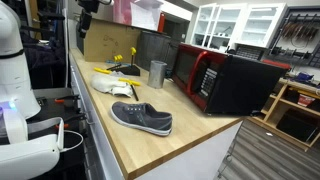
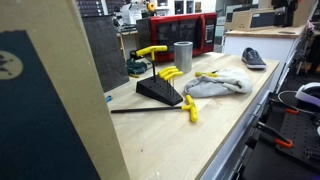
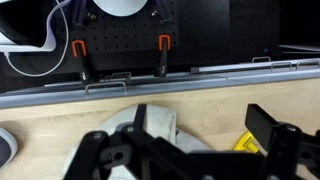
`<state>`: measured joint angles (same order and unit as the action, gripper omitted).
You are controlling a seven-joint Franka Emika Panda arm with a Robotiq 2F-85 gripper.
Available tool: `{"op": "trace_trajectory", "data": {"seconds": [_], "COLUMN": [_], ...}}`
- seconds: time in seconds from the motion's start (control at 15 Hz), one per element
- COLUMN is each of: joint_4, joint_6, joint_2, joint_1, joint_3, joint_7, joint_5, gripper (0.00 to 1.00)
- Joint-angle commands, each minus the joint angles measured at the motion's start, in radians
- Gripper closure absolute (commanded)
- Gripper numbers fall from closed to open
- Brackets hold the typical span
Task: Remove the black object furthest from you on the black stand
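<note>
The small black stand (image 2: 160, 92) sits on the wooden counter and carries yellow-handled tools with black shafts (image 2: 170, 74). It also shows in an exterior view (image 1: 126, 70). One yellow-handled tool with a long black shaft (image 2: 150, 110) lies flat on the counter in front of the stand. My gripper (image 3: 205, 125) hangs above the counter with its jaws open and empty. Below it in the wrist view are the white cloth (image 3: 160, 128) and a yellow handle (image 3: 246, 143). In an exterior view only its dark body shows, at the top edge (image 1: 92, 5).
A white cloth (image 2: 215, 85) lies beside the stand. A metal cup (image 2: 183, 55) and a red microwave (image 1: 225, 80) stand behind it. A dark grey sneaker (image 1: 142, 118) lies further along the counter. A cardboard sheet (image 2: 45, 100) blocks part of one view.
</note>
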<state>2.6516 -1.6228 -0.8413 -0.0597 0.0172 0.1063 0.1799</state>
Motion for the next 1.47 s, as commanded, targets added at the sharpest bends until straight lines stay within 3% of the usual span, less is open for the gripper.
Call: {"op": "trace_trajectory", "data": {"seconds": [0.0, 0.6, 1.07, 1.4], "joint_4": [-0.002, -0.004, -0.018, -0.075], "joint_6": [0.004, -0.023, -0.240, -0.399], "joint_2": [0.000, 0.032, 0.164, 0.313], "joint_1": [0.017, 0.007, 0.002, 0.000], "joint_3": [0.013, 0.004, -0.002, -0.018], "joint_7": [-0.010, -0.056, -0.175, -0.274], "joint_5": [0.008, -0.002, -0.047, -0.142], "gripper": [0.00, 0.00, 0.00, 0.00]}}
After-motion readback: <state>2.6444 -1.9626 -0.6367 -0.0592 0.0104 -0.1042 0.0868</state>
